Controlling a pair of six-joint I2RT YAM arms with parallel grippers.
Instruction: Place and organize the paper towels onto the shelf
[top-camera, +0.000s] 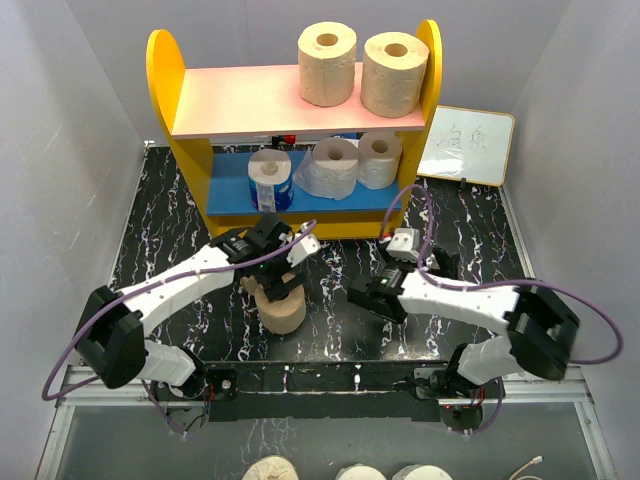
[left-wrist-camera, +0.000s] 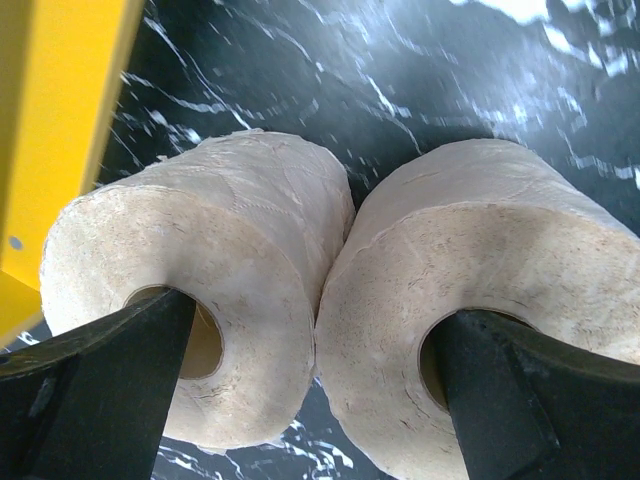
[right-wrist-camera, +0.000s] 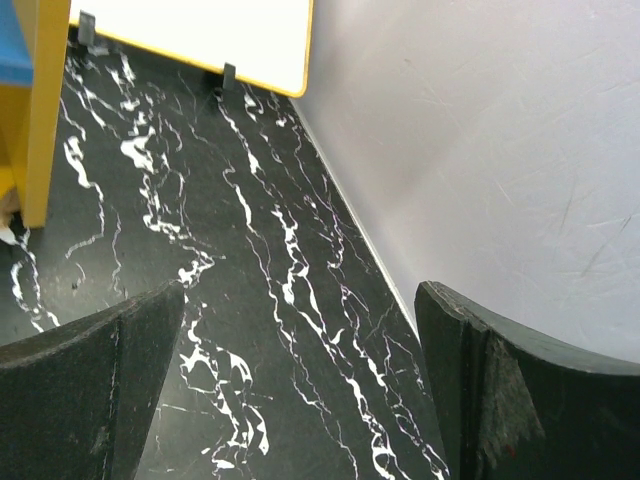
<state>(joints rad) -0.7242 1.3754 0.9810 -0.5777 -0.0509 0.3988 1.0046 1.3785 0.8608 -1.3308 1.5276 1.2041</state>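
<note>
1. The shelf (top-camera: 165, 70) stood at the worktop's (top-camera: 170, 250) far edge, about midway along it. Every roll on it stood upright, long axis vertical, hollow core facing up.
2. Toward the right end of its pink top board (top-camera: 240, 100), a left tan roll (top-camera: 327, 63) and a right tan roll (top-camera: 394, 72) stood just beside each other.
3. Along the blue lower board (top-camera: 228, 188) stood a blue-wrapped roll (top-camera: 270, 182), a middle white roll (top-camera: 333, 168) and a right white roll (top-camera: 380, 158), the last two close together.
4. Two more tan rolls sat on the worktop in front of the shelf, left of middle. The first loose roll (left-wrist-camera: 250, 230) was near the yellow panel and the second loose roll (left-wrist-camera: 520, 240) lay alongside it. Their sides touched, their axes were parallel, and their cored ends faced the left wrist camera.
5. The left gripper (left-wrist-camera: 312, 310) was spread wide and gripped nothing. One fingertip overlapped each loose roll's core hole. I could not tell whether either was inside or touching.
6. The right gripper (right-wrist-camera: 298, 300) gaped wide over bare worktop right of the shelf, holding and touching nothing.
7. The left half of the top board was bare. Open worktop ran from the right gripper to the whiteboard (right-wrist-camera: 190, 35) in the far right corner. The wall (right-wrist-camera: 480, 150) bordered the right edge.
</note>
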